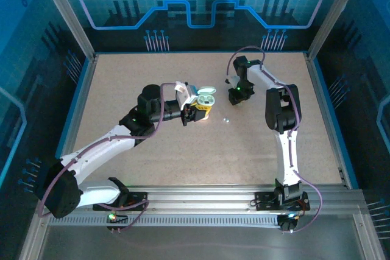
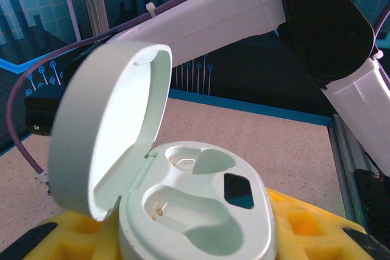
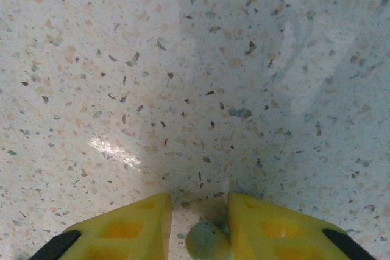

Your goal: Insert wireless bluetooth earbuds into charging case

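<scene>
Biggest thing first: the speckled table [image 1: 152, 168] is right under my right gripper [image 3: 198, 223], which points straight down at it. My left gripper [image 1: 202, 112] is clamped on the charging case [image 2: 201, 211], with the lid [image 2: 103, 126] flipped up and both pockets [image 2: 177, 205] facing up, empty as far as I can see.

Smallest bit: one earbud [image 3: 207, 242], a pale greenish bead, sits right between my right fingers [image 3: 274, 229]. It's snug against one, with a sliver of table showing on the other side, so the gap is narrow but it's not pinched yet imo. It looks round from here, so I can't tell a long axis. The case sits just off to the left of my right fingers, so the carry should be short: pinch, lift, go left, drop it into a pocket.
</scene>
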Available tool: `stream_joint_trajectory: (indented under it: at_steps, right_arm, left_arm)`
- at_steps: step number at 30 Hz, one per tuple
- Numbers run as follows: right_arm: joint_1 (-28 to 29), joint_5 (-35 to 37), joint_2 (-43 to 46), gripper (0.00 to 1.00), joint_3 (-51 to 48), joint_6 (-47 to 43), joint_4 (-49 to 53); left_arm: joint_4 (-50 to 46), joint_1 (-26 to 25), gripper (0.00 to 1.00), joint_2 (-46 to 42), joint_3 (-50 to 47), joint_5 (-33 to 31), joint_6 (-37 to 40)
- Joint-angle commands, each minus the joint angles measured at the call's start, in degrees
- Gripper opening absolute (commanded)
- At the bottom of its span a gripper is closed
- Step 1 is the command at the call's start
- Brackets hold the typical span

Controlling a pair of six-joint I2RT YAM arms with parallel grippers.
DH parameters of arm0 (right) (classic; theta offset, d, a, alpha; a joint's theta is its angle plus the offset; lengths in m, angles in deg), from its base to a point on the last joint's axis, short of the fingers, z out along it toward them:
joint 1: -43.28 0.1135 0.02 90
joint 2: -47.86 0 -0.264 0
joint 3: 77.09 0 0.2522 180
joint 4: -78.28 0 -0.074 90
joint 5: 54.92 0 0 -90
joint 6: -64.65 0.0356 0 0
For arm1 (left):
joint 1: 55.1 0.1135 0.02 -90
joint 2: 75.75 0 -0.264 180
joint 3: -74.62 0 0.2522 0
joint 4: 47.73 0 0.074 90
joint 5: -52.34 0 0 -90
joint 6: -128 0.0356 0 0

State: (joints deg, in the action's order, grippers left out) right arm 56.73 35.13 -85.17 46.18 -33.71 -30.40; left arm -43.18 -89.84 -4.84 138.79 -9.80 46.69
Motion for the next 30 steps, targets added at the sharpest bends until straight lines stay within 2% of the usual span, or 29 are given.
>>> stream_joint_trajectory:
  at_steps: [1, 20, 30]
  right_arm:
    - [0.4, 0.8, 0.3, 0.34, 1.5, 1.4, 4.1]
    - [0.5, 2.4, -4.5, 0.27, 6.4, 2.7, 5.3]
    - [0.4, 1.3, -4.3, 0.28, 6.9, 5.6, 7.3]
  left_arm:
    - [0.5, -0.2, 0.27, -0.8, 0.4, 1.3, -1.0]
    - [0.8, -0.2, 0.27, -0.5, 0.5, 1.6, -1.4]
    - [1.0, -0.2, 0.27, -0.2, 0.6, 1.8, -1.5]
